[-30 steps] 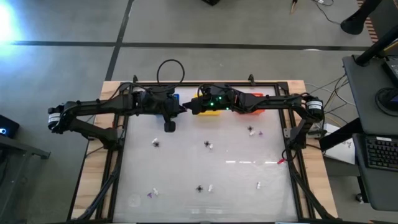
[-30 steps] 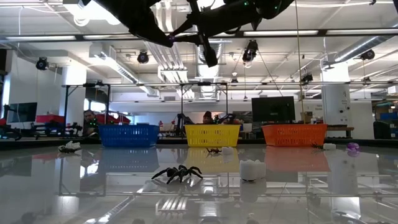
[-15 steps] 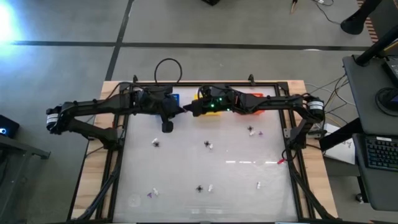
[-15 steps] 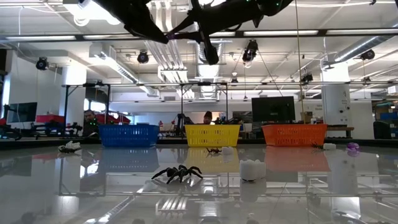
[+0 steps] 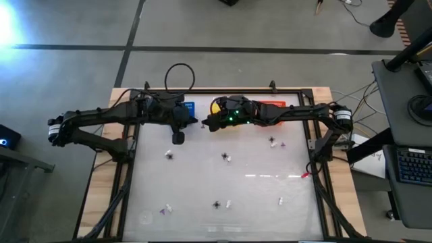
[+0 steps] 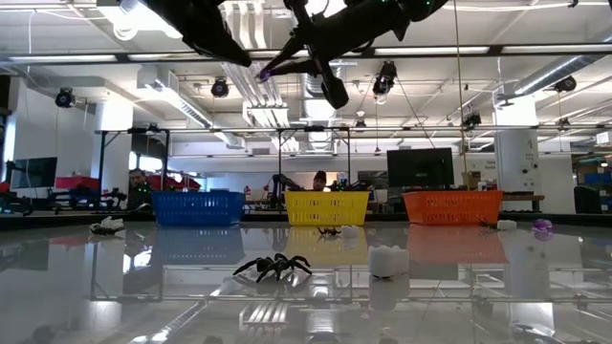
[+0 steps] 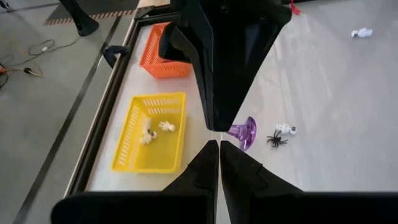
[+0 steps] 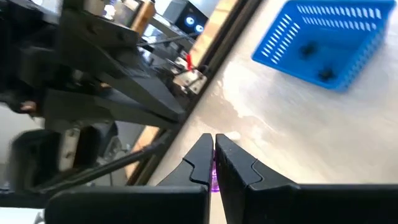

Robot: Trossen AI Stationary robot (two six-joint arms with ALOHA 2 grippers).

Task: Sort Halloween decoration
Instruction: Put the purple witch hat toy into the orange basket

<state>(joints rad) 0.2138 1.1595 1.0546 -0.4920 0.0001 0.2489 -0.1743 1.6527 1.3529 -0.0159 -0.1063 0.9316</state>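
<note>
High above the table's far middle, my right gripper (image 5: 204, 124) is shut on a small purple piece (image 7: 244, 132) of the Halloween decoration. My left gripper (image 5: 196, 123) is shut and holds nothing. Its tips (image 7: 219, 144) stand just short of the right gripper's fingertips and the purple piece. More trinkets lie on the glossy table: black spiders (image 5: 169, 155) (image 5: 217, 204), whitish pieces (image 5: 229, 203) (image 5: 280, 200) and purple ones (image 5: 281, 144) (image 5: 163, 210). The yellow basket (image 7: 152, 134) holds whitish pieces. The blue basket (image 8: 333, 40) holds black ones. My right gripper pinches the purple piece (image 8: 215, 180) between its two fingers, near their free ends. The fingers come from the table's right, slanting slightly down. The piece juts out beside the fingertips (image 7: 219, 124) and is lifted well clear of the table.
Three baskets stand in a row along the far edge: blue (image 5: 189, 106), yellow (image 5: 217, 104) and orange (image 5: 275, 104). A black frame rail (image 5: 317, 162) runs round the table. The room behind shows benches, monitors and a person (image 6: 318, 180) far off.
My right gripper has tipped its fingertips down a little, and the purple piece has gone with it. Both grippers have stayed shut, close together over the far middle of the table.
</note>
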